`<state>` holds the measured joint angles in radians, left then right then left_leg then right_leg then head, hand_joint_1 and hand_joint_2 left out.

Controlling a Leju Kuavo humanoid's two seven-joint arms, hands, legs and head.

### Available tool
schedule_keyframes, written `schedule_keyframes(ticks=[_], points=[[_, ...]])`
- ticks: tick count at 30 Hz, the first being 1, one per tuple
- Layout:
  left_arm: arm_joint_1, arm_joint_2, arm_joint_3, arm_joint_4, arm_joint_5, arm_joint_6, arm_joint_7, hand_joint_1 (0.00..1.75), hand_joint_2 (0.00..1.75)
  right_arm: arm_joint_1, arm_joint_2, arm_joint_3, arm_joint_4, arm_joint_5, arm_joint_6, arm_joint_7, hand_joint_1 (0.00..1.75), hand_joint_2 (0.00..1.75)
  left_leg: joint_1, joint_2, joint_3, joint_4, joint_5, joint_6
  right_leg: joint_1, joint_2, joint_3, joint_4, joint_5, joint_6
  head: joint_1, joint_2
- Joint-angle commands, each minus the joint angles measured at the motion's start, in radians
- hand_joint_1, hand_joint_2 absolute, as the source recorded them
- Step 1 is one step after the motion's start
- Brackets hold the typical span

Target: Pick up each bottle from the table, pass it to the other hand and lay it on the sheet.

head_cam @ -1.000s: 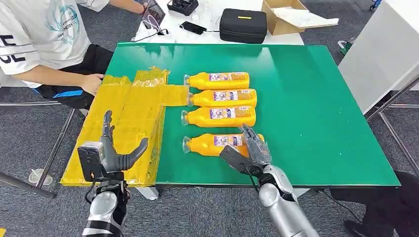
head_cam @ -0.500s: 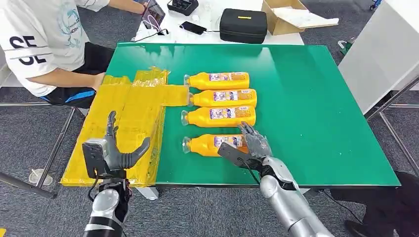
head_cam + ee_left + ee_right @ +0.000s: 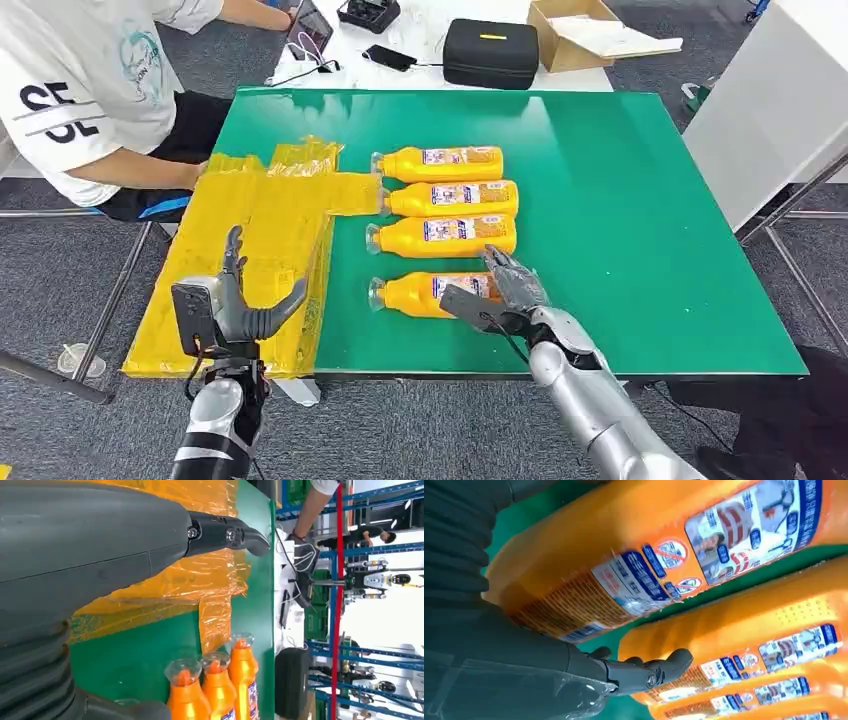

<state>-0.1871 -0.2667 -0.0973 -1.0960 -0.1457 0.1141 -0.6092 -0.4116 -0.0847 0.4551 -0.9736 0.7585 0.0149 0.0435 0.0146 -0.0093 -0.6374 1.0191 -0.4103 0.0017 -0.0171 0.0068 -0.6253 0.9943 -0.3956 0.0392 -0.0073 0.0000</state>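
Since a second ago my right hand [image 3: 497, 297] has dropped lower over the nearest orange bottle [image 3: 425, 294], and my left hand [image 3: 238, 310] has come down a little above the yellow sheet [image 3: 262, 246]. From the head view I count four orange bottles lying on their sides in a row on the green table [image 3: 640, 230], caps toward the sheet, all still off it; I judge that layout lets me take them one by one from the near end. The right hand's fingers arch over the nearest bottle's base end with the thumb on my side of it, but I cannot tell whether they have closed on it. The left hand is released, fingers spread and upright over the sheet, waiting, I think, for the hand-over. A seated person [image 3: 85, 95] rests a hand at the sheet's far edge. Through the left wrist view, three bottle caps [image 3: 216, 661] line up on the green beside the crinkled sheet [image 3: 200, 575], and the hand's dark finger [image 3: 225, 534] holds nothing. Through the right wrist view, the nearest bottle's label [image 3: 664, 565] looms close, and one dark finger [image 3: 649, 672] reaches between it and the next bottle [image 3: 744, 630].
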Motion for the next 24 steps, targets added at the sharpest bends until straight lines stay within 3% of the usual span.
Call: schedule_keyframes(ticks=[1, 5, 16, 22, 24], points=[[-0.076, 0.017, -0.004, 0.141, 0.015, -0.007, 0.004, 0.0, 1.75, -0.044, -0.058, 0.102, 0.174, -0.075, 0.099, -0.051, 1.75, 1.75, 0.0, -0.001, 0.004, -0.001, 0.0, 0.001, 0.0, -0.002, 0.004, -0.002, 0.0, -0.001, 0.0, 0.0], [-0.093, 0.017, -0.009, 0.174, 0.022, -0.011, 0.004, 0.0, 1.75, -0.054, -0.097, 0.142, 0.172, -0.112, 0.155, -0.079, 1.75, 1.75, 0.001, -0.003, 0.008, -0.002, 0.001, 0.001, 0.001, -0.005, 0.009, -0.003, 0.0, -0.002, 0.0, 0.0], [-0.097, 0.016, -0.016, 0.187, 0.039, -0.017, 0.009, 0.0, 1.75, -0.048, -0.117, 0.182, 0.158, -0.152, 0.155, -0.079, 1.75, 1.75, 0.001, -0.002, 0.01, -0.002, 0.0, 0.001, 0.002, -0.005, 0.012, -0.003, 0.0, -0.002, 0.0, 0.0], [-0.096, 0.015, -0.016, 0.187, 0.042, -0.015, 0.009, 0.0, 1.75, -0.03, -0.106, 0.17, 0.143, -0.172, 0.131, -0.089, 1.75, 1.75, 0.002, -0.003, 0.011, -0.003, 0.0, 0.001, 0.002, -0.005, 0.013, -0.004, 0.0, -0.003, 0.0, 0.0], [-0.081, 0.016, -0.015, 0.163, 0.049, -0.011, 0.008, 0.0, 1.75, 0.019, -0.076, 0.101, 0.075, -0.204, 0.012, -0.119, 1.75, 1.75, 0.001, -0.002, 0.011, -0.002, 0.0, 0.0, 0.002, -0.004, 0.012, -0.003, 0.0, -0.002, 0.0, 0.0]])
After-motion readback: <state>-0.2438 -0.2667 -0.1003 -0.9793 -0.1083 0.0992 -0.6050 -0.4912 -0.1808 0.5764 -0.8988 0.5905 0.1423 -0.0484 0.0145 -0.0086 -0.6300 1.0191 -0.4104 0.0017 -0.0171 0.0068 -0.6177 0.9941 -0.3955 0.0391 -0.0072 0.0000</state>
